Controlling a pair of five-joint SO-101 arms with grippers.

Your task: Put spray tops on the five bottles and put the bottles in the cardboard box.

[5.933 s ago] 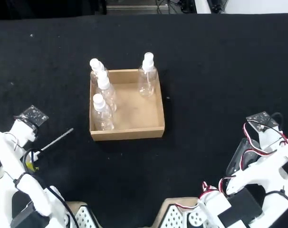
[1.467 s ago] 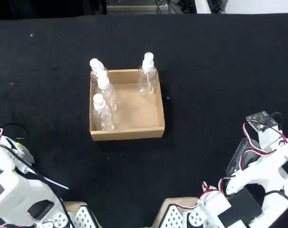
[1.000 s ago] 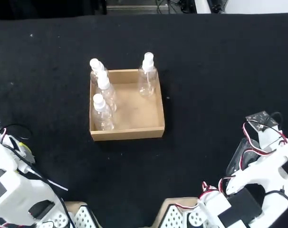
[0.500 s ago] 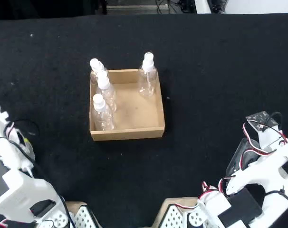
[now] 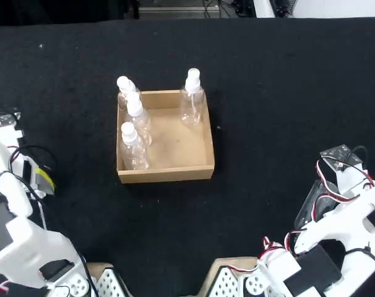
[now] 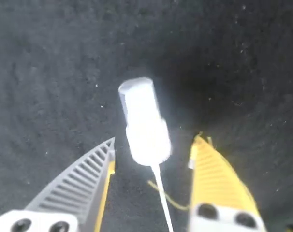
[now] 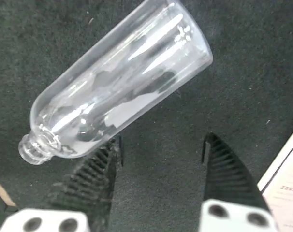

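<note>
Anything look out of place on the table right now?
Yes: one clear plastic bottle lies on its side on the black table, uncapped, just beyond the right gripper's open fingers, away from the brown cardboard box. A white spray top, thin tube attached, sits apart at the left gripper.

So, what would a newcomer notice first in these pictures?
The cardboard box in the middle of the black table, with four capped bottles standing in it. Then a white spray top inside the open left gripper, and an uncapped clear bottle on its side just beyond the right gripper.
</note>
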